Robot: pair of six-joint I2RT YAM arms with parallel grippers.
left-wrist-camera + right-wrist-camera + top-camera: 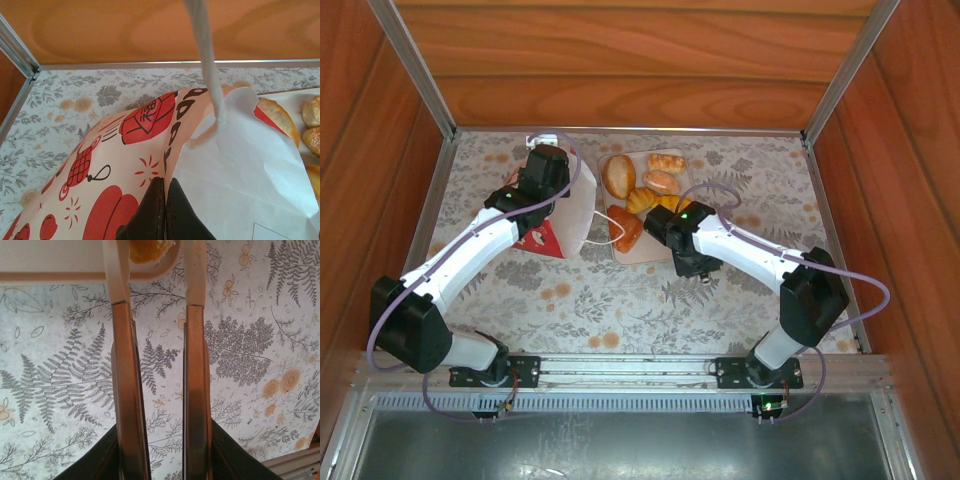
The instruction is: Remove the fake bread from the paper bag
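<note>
Fake bread (618, 175), at least five on tray (636, 255), left claw (164, 197) pinching paper bag (125, 150), right claw (155, 265) parted

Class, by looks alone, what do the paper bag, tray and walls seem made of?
Paper bag: thin matte paper, creased, with red print. Tray: pale and smooth with a rounded rim, probably plastic. Walls: glossy wood or wood-look panel, grain visible.

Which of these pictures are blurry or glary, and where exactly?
Top view: even light, sharp, only soft shadows on the tablecloth. Left wrist view: the cord handle is blurred near the lens, and glare runs along the metal rail. Right wrist view: the fingers are slightly soft, the tablecloth sharp.
</note>
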